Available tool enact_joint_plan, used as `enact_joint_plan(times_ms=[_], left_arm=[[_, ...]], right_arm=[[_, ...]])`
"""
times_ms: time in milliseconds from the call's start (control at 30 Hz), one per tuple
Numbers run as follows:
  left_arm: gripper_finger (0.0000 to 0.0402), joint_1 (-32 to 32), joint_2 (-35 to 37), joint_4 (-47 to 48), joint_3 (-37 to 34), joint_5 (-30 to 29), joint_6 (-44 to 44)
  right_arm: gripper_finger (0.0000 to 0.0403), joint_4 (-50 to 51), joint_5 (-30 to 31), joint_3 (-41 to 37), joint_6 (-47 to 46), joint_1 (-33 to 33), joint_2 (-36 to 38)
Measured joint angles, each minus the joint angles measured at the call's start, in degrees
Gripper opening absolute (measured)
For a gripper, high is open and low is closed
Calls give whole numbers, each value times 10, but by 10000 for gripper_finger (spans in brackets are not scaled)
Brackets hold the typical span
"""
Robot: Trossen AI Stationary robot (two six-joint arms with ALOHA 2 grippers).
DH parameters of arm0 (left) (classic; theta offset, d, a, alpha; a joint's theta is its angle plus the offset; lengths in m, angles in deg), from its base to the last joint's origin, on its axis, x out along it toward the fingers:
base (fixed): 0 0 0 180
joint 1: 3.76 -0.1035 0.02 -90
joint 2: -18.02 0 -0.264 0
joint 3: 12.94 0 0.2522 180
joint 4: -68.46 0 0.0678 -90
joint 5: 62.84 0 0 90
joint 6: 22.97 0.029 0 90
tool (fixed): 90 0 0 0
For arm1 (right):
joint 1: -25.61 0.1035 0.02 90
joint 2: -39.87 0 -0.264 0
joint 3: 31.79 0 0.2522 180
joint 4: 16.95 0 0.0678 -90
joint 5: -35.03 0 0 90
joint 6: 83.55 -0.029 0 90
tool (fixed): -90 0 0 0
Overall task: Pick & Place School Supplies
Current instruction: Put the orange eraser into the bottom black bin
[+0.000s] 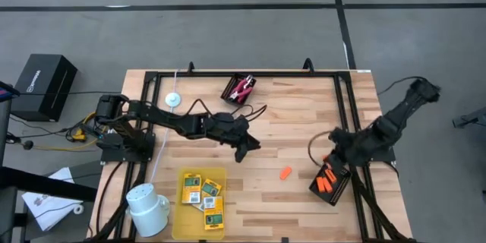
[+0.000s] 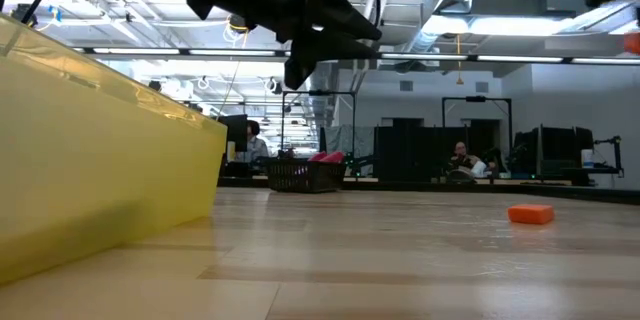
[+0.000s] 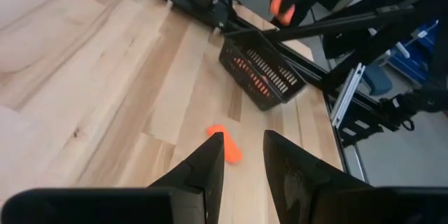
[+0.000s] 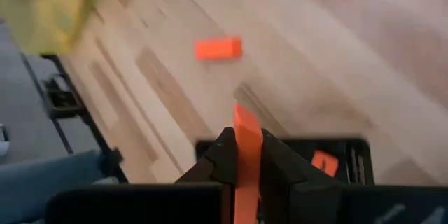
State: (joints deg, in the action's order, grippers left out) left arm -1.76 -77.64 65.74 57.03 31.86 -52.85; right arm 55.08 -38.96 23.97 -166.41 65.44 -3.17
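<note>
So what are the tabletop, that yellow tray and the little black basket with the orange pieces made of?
Tabletop: looks like pale wood, matte, with plank seams and grain.
Yellow tray: probably plastic; smooth, evenly coloured walls.
Black basket: slotted mesh sides, plastic or coated metal, hard to tell.

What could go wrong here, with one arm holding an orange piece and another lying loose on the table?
The right gripper pinches its orange piece around the middle, above the black basket, but it might slip or drop outside. The left gripper, fingers apart, points toward the loose orange piece; a slightly off approach could nudge it away rather than grasp it.
</note>
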Motion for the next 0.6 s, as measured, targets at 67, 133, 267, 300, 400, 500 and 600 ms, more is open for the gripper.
enact_joint_plan(times_ms=[67,133,267,300,400,500,600], left_arm=[[95,0,0,-6,0,-3,0],[95,-2,0,-10,0,-5,0],[95,-5,0,-17,0,-7,0],[95,-5,0,-20,0,-7,0],[95,-5,0,-21,0,-7,0],[95,-5,0,-22,0,-7,0],[95,-5,0,-26,0,-13,0]], right_arm=[[23,-7,8,-26,-63,46,-1],[23,-9,19,-45,-119,88,-4],[23,-17,23,-82,-230,162,-26],[23,-22,24,-89,-253,177,-32],[23,-46,25,-113,-307,214,-48],[23,-75,25,-125,-321,233,-64],[23,-92,25,-134,-322,231,-81]])
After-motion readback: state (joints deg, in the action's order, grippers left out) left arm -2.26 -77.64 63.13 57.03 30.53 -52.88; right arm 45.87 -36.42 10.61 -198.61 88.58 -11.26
